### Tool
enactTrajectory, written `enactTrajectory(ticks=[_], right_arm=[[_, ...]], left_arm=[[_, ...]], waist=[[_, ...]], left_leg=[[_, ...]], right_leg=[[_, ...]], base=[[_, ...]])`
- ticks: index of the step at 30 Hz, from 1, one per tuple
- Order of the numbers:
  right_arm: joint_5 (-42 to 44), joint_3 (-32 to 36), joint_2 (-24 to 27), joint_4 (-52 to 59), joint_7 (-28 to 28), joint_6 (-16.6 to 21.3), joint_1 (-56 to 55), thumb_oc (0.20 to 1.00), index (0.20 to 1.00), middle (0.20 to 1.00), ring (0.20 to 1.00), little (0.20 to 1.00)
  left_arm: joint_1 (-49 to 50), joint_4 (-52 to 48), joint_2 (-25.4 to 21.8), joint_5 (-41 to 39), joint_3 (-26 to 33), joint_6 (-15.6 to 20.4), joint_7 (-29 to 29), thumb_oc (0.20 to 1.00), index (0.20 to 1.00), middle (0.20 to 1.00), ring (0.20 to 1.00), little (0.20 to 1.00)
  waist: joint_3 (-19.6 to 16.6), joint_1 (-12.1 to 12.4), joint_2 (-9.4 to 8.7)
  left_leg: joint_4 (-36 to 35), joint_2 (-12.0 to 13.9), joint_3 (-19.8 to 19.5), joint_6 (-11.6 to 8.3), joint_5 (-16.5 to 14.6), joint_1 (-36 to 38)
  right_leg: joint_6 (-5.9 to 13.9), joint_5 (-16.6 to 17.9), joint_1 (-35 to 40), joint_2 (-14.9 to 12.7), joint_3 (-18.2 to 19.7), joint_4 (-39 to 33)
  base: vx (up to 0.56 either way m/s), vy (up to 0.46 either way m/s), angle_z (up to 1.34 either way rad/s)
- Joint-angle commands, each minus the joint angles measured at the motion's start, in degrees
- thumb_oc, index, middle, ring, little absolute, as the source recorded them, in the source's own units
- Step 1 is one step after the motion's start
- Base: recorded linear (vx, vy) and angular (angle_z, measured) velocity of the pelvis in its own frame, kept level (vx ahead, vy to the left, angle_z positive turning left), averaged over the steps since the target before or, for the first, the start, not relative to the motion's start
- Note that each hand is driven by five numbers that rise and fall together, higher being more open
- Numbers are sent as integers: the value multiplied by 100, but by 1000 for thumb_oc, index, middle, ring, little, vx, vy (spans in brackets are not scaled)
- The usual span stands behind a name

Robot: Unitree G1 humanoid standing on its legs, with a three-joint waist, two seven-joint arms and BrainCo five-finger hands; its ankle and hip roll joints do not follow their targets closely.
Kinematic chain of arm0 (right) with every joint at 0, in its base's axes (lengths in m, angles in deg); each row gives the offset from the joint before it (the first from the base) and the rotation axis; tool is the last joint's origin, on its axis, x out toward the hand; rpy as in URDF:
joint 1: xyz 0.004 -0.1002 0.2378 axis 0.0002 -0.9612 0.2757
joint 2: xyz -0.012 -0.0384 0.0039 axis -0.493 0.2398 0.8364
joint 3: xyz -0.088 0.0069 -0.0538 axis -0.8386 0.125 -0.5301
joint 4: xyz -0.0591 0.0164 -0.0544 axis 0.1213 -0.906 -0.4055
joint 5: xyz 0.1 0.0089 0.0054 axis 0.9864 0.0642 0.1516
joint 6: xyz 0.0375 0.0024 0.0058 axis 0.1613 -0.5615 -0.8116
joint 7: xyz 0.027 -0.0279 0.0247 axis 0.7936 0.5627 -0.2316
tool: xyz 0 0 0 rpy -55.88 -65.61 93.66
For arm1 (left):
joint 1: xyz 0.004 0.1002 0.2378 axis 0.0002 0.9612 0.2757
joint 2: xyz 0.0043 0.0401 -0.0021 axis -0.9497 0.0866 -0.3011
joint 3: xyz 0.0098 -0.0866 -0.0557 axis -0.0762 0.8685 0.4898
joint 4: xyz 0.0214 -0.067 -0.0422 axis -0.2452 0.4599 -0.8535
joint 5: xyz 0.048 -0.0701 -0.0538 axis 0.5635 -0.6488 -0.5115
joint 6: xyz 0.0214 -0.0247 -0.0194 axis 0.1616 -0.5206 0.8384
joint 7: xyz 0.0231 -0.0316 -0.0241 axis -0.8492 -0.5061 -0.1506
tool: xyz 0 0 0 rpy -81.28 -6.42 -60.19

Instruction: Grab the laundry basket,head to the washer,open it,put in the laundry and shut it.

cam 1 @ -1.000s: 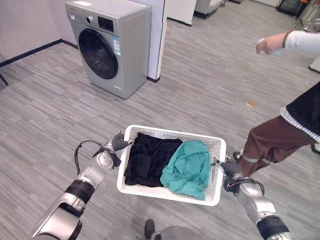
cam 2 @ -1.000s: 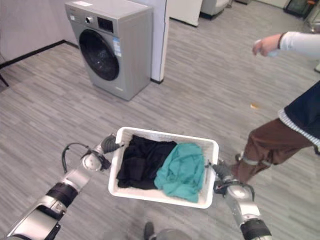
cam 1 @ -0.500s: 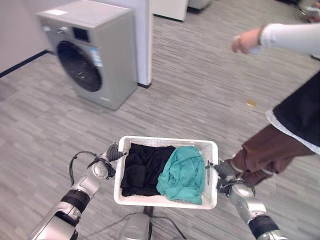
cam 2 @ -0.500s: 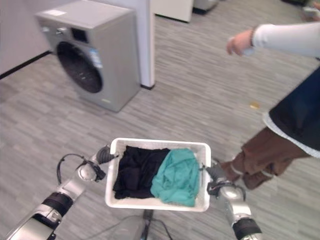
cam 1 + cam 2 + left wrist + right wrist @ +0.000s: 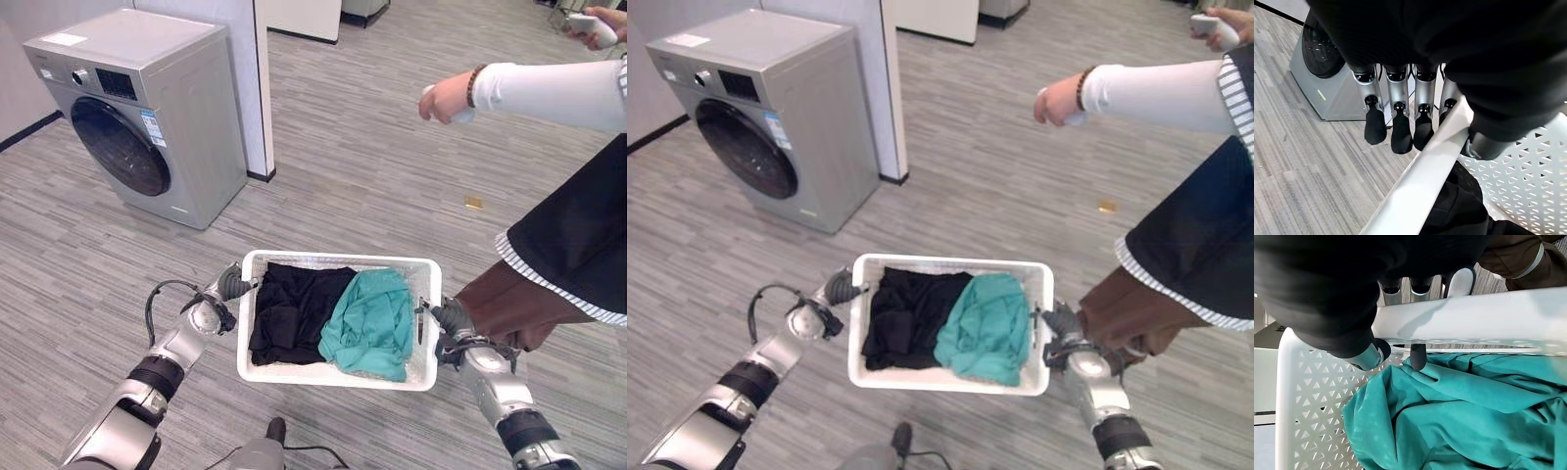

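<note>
While the closed washing machine stands well apart, left hand and right hand each clamp fingers and thumb on opposite rims of the white laundry basket, carrying its black garment and teal garment level.

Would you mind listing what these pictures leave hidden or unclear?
- Washer drum contents: eye views, dark door glass hides them.
- Basket bottom: the black garment and teal garment cover it.
- Person: cut off by the right edge.

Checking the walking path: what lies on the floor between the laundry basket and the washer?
In the left eye view the grey wood-look floor between the laundry basket and the washer is bare. The person stands off to the right.
</note>
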Motion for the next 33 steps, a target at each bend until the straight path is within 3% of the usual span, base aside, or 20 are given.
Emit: enactTrajectory(ticks=[1,9,10,19,33], right_arm=[[153,534,371,243,26,540,-149,200,200,200,200,200],[119,670,377,200,98,563,-274,200,200,200,200,200],[-1021,122,-322,-651,222,434,-746,200,200,200,200,200],[-1088,4,-372,-244,167,440,-762,200,200,200,200,200],[-900,-101,-200,188,164,405,-360,200,200,200,200,200]], left_arm=[[-250,371,-126,-171,291,172,-369,200,200,200,200,200],[-186,388,-158,-126,323,172,-369,200,200,200,200,200],[2315,-1579,613,-550,1861,665,-703,200,200,200,200,200],[2290,-1590,594,-532,1935,625,-797,200,200,200,200,200],[2068,-1748,290,-405,2094,552,-851,200,200,200,200,200]], waist=[[-768,62,113],[-797,38,133],[-657,-345,334],[-750,-363,314],[-623,-257,224]], left_leg=[[564,228,57,-187,-269,-441],[545,223,44,-189,-280,-428],[141,579,467,-516,-323,-508],[-310,512,581,-463,-211,-261],[-337,684,513,-628,95,-615]], right_leg=[[162,-16,-545,-31,-25,403],[181,-15,-519,-62,-87,357],[128,12,-963,-411,-733,132],[174,48,-973,-399,-686,100],[118,-1,-1047,-253,-954,64]], base=[[0,0,0],[-1,2,0],[0,0,0],[-2,0,-3],[-49,-23,6]])
